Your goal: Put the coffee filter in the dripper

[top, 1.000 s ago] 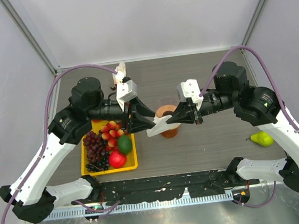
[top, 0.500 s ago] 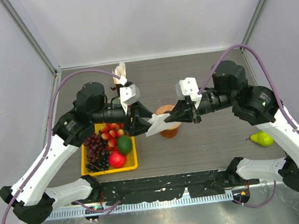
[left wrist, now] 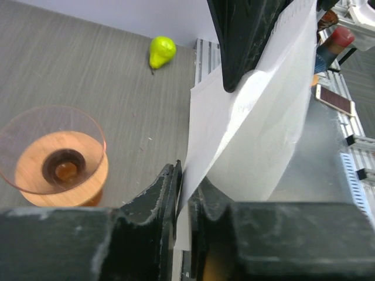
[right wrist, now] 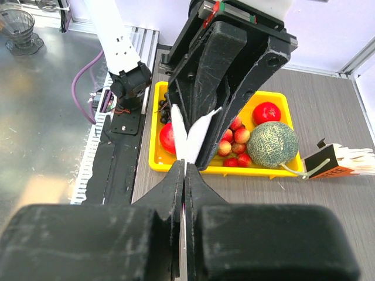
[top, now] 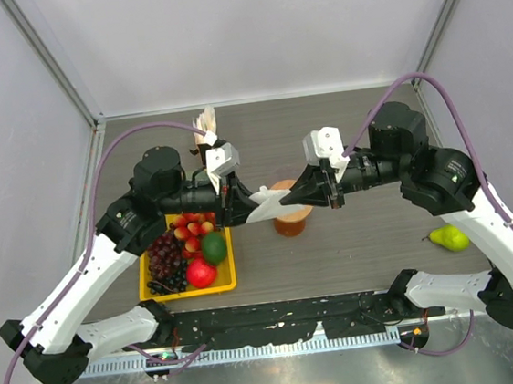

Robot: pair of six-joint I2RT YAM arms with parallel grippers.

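Two grippers share one sheet: the single white coffee filter (left wrist: pixel 258 134) hangs in the air between them, stretched flat and tilted, its right end over the middle of the dripper (left wrist: pixel 55 161) in the top view and no part of it inside the bowl. The left gripper (left wrist: pixel 184 181) has its two dark fingers closing on the filter's lower left edge, with the paper running up out of the slit between them. The right gripper (right wrist: pixel 184 170) is clamped on the opposite edge, its fingers tight together with only a thin white line of paper showing. One dripper stands on the grey table (top: pixel 343 137) below, with a clear cone bowl, a tan-orange collar and a dark centre hole. One green pear (left wrist: pixel 162 50) lies well apart on the right side. One yellow tray (top: pixel 189 291) sits under the left arm and holds one netted green melon (right wrist: pixel 271 143), a bunch of dark grapes (top: pixel 162 252) and several small red fruits. One upright bundle of cream papers (top: pixel 205 122) stands at the back in a small dark box (right wrist: pixel 329 165), whose pale print is too small to read.
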